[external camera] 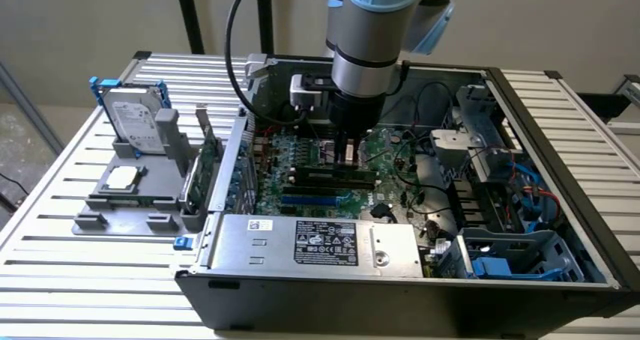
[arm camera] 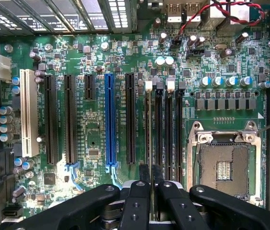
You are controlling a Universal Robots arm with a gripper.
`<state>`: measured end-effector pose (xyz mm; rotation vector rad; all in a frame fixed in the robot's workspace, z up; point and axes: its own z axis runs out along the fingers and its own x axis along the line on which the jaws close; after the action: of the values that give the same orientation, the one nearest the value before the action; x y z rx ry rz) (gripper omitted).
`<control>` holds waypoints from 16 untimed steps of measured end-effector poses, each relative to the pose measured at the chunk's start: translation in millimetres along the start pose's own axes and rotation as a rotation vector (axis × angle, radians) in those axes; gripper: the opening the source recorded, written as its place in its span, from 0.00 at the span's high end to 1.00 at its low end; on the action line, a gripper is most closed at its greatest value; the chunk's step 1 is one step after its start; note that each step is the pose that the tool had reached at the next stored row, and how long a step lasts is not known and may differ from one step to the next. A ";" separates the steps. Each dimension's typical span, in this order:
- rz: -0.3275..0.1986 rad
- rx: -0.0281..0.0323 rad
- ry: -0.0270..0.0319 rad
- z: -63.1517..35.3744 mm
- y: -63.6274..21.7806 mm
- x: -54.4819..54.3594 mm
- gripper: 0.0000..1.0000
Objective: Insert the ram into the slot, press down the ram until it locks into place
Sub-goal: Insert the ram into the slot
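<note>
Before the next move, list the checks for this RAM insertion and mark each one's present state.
1. Gripper closed on the ram: ok, the fingers pinch its thin edge.
2. Ram running parallel to the black memory slot beneath it: ok.
3. Ram seated fully in that slot: cannot tell.
4. White end clip latched: cannot tell.
5. Neighbouring memory slots empty: ok.

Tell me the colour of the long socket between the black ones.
The socket is bright blue, clearest in the wrist view.
</note>
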<state>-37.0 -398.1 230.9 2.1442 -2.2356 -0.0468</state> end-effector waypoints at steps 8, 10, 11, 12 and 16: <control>0.000 0.0016 0.0000 1.5 0.7 0.0 0.87; 0.000 0.0021 0.0000 2.0 0.7 -0.1 0.87; 0.000 0.0022 0.0000 2.1 0.7 -0.1 0.87; 0.000 0.0023 0.0001 2.2 0.8 -0.1 0.87; 0.000 0.0025 0.0000 2.6 1.5 -0.1 0.87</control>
<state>-38.6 -398.0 228.3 2.1453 -2.2370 -0.0441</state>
